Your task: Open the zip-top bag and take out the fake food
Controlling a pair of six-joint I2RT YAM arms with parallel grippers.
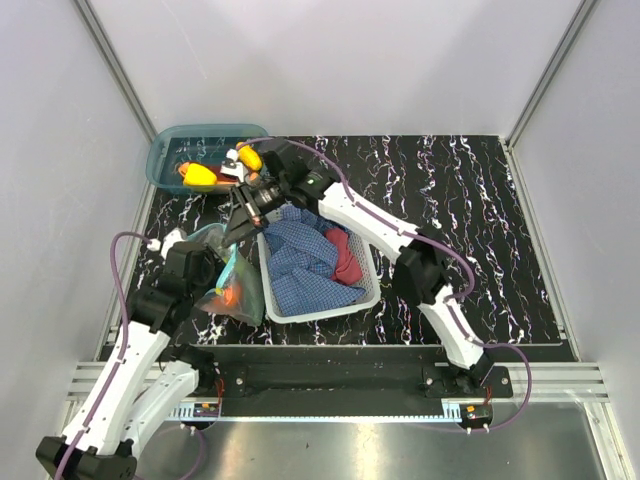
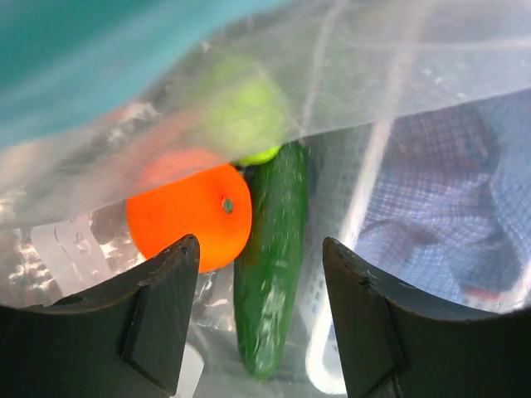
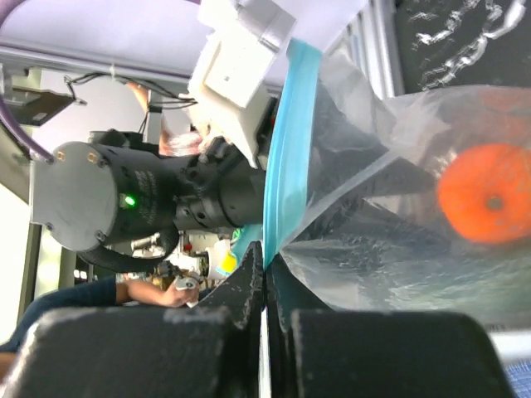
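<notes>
The zip-top bag [image 1: 238,288] hangs between my two grippers, left of the white basket. My right gripper [image 1: 241,222] is shut on its teal zip strip [image 3: 289,166] and holds that edge up. Through the plastic I see fake food: an orange [image 2: 191,215], a dark green cucumber [image 2: 270,274] and a lime-green piece [image 2: 245,116]. The orange also shows in the right wrist view [image 3: 485,192]. My left gripper [image 2: 260,243] is open at the bag's mouth, with the cucumber between its fingers but not gripped. In the top view the left gripper [image 1: 212,268] sits against the bag's left side.
A teal bin [image 1: 170,150] at the back left holds yellow [image 1: 200,176] and orange pieces. A white basket [image 1: 372,290] with a blue checked cloth [image 1: 300,265] and a red cloth [image 1: 345,255] stands just right of the bag. Grey walls enclose the black marbled table [image 1: 450,200].
</notes>
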